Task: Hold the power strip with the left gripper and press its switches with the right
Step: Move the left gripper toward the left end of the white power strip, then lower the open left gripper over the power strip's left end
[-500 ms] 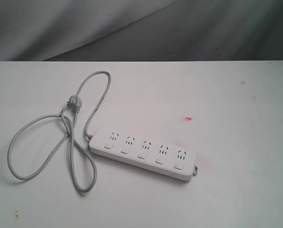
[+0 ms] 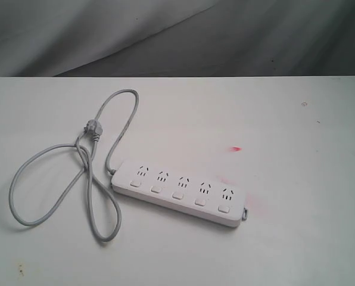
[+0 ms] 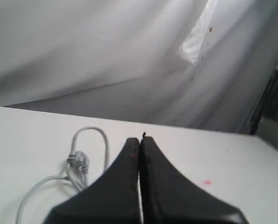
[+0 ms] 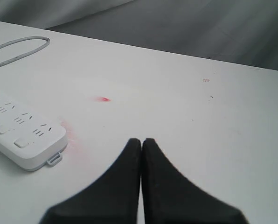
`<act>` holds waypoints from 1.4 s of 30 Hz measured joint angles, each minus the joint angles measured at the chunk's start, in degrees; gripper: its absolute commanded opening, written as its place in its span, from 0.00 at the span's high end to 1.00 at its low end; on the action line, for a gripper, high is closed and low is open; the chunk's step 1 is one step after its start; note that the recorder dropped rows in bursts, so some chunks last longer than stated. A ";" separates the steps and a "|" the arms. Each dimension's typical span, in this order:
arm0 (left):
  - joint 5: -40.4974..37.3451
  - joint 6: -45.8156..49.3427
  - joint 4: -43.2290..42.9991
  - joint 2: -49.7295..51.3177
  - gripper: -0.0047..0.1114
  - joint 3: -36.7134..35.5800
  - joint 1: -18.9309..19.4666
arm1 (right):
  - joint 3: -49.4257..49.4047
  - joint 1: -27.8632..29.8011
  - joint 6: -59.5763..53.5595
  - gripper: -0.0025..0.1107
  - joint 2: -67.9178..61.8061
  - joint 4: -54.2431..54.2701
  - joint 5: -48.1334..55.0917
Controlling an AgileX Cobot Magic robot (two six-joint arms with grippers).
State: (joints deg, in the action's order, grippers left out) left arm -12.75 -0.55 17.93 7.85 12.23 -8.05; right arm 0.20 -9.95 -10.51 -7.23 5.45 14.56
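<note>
Left gripper (image 3: 140, 139): fingers pressed together, nothing held, over the table (image 2: 308, 238). Right gripper (image 4: 142, 140): likewise closed and empty, apart from the power strip (image 4: 31, 142). Strip lies flat mid-table, slanted, switches (image 2: 177, 195) facing up, untouched. Cord (image 2: 52, 179) loops to its left, with the plug (image 2: 93, 131) farther back. Grey cloth (image 2: 165, 36) behind.

The bench (image 2: 296, 238) lies open right of the power strip (image 2: 180, 192). Its looped cord (image 2: 86, 167) clutters the left side.
</note>
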 measured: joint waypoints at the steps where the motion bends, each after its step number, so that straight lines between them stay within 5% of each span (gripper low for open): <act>1: -2.20 3.02 0.00 2.47 0.96 2.37 0.00 | 0.00 0.00 0.00 0.98 0.00 0.00 0.00; 8: -14.45 27.59 3.58 24.76 0.96 18.32 0.00 | 0.00 0.00 0.00 0.98 0.00 0.00 0.00; 16: -26.71 60.86 20.40 52.38 0.96 34.03 0.00 | 0.00 0.00 0.00 0.98 0.00 0.00 0.00; 25: -30.26 78.52 13.68 77.63 0.96 43.44 0.00 | 0.00 0.00 0.00 0.98 0.00 0.00 0.00; 32: -30.51 95.15 13.08 84.72 0.93 44.34 0.00 | 0.00 0.00 0.00 0.98 0.00 0.00 0.00; 38: -29.26 96.67 13.76 86.62 0.74 44.49 0.00 | 0.00 0.00 0.00 0.98 0.00 0.00 0.00; 42: -28.68 96.93 15.27 87.23 0.48 44.58 0.00 | 0.00 0.00 0.00 0.98 0.00 0.00 0.00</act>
State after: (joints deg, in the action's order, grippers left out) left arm -41.43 96.38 33.21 95.09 56.80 -8.05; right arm 0.20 -9.95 -10.51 -7.23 5.45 14.56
